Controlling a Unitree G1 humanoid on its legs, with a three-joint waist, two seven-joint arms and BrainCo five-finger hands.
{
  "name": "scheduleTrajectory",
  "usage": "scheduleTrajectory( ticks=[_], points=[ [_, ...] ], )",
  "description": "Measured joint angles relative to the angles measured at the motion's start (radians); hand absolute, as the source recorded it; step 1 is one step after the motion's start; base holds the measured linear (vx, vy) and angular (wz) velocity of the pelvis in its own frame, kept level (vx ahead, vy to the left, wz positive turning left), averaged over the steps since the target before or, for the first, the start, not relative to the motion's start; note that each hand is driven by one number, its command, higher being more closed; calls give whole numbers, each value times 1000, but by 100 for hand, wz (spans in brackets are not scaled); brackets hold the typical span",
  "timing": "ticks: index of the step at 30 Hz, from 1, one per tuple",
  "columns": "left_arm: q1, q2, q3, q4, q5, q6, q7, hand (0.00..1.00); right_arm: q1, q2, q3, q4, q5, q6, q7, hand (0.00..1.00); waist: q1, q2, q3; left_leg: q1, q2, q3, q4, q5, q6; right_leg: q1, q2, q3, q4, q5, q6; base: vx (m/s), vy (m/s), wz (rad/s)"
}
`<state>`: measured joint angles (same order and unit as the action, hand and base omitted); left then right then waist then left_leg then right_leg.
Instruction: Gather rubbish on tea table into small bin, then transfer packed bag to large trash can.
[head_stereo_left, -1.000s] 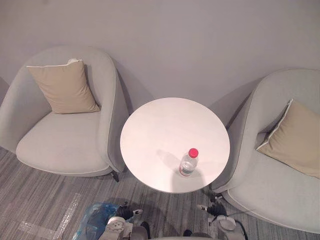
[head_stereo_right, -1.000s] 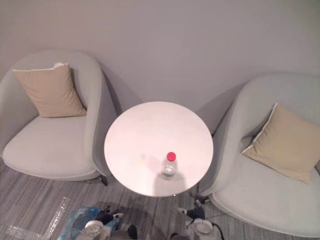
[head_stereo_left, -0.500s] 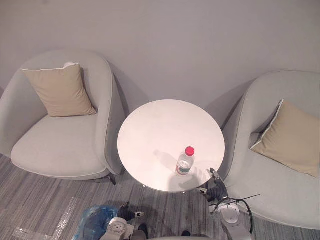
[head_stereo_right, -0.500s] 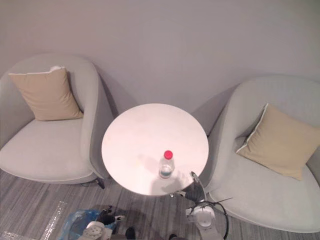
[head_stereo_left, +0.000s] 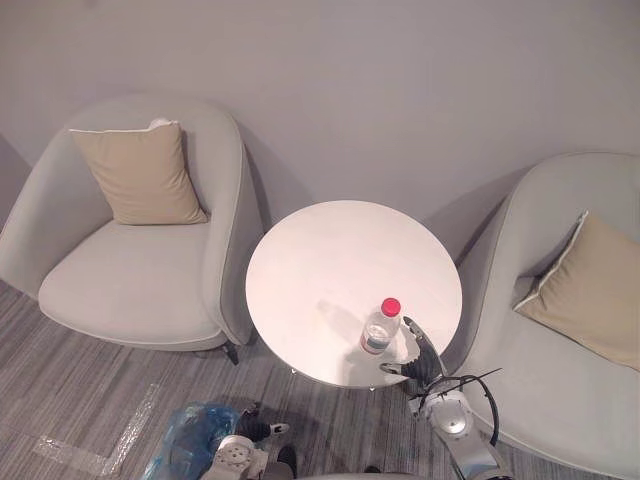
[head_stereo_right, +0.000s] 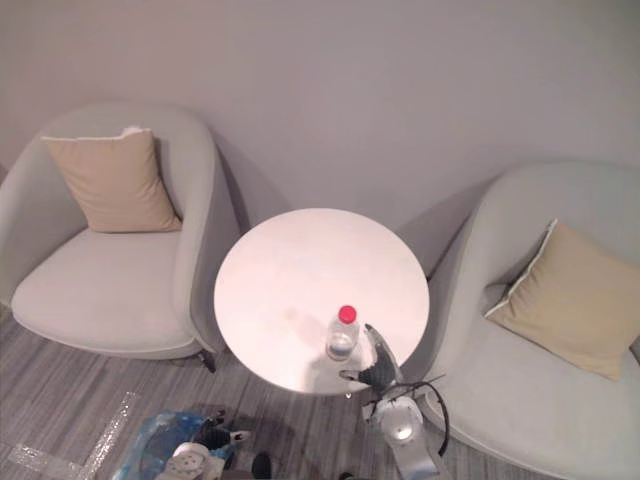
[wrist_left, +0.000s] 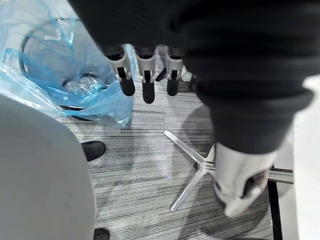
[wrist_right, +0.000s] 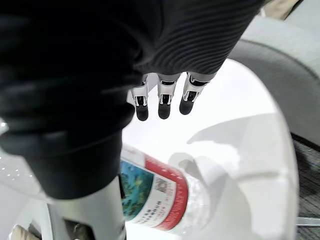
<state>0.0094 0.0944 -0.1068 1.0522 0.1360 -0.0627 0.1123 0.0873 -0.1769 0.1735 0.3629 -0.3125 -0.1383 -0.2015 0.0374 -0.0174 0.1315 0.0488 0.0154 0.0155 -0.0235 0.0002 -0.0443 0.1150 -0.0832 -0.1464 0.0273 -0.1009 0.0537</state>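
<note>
A clear plastic bottle (head_stereo_left: 381, 325) with a red cap and a red and blue label stands upright near the front edge of the round white tea table (head_stereo_left: 330, 250). My right hand (head_stereo_left: 420, 352) is open just to the bottle's right, over the table's rim. In the right wrist view its straight fingers (wrist_right: 160, 100) reach past the bottle (wrist_right: 160, 196), with the thumb on the other side of it and nothing gripped. My left hand (head_stereo_left: 233, 453) hangs low and open beside the small bin lined with a blue bag (head_stereo_left: 183, 448). The bag's mouth (wrist_left: 55, 75) gapes past the fingers (wrist_left: 145, 80).
Two grey armchairs flank the table, the left one (head_stereo_left: 140, 270) and the right one (head_stereo_left: 560, 380), each with a tan cushion (head_stereo_left: 140, 175). A plain wall stands behind. The table's metal star foot (wrist_left: 192, 167) rests on grey striped carpet near the bin.
My right hand has risen from the floor level up to the table's front rim beside the bottle. The camera has shifted a little. The left hand stays by the bin.
</note>
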Motion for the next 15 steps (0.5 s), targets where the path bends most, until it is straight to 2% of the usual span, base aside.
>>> scheduleTrajectory(
  ticks=[5, 6, 10, 15],
  points=[
    [1, 0, -1, -5, -1, -7, -3, 0, -33, 5, 8, 9, 10, 2, -16, 0, 3, 4, 4, -14, -3, -10, -10, 6, 1, -13, -1, -8, -2, -1, 1, 4, -9, 7],
    [1, -1, -1, -6, -2, -12, -4, 0, -40, 7, 8, 9, 13, 2, -17, 100, 3, 6, 7, -16, -4, -13, -11, 7, 1, -13, -2, -10, -2, -1, 1, -7, -5, 8],
    [2, -4, -11, -20, -3, -15, -3, 0, -71, 20, 9, 21, 49, 2, -29, 100, 13, 17, 18, -17, -8, -27, -32, 19, 2, -17, -5, -21, -2, -4, 3, -7, -6, 9],
    [1, -1, -11, -38, -3, -17, -4, 0, -121, 20, 8, 48, 77, 5, -43, 100, 18, 9, 31, -31, -9, -44, -48, 33, 2, -29, -5, -39, -2, -5, 3, -6, -15, 13]
  ],
)
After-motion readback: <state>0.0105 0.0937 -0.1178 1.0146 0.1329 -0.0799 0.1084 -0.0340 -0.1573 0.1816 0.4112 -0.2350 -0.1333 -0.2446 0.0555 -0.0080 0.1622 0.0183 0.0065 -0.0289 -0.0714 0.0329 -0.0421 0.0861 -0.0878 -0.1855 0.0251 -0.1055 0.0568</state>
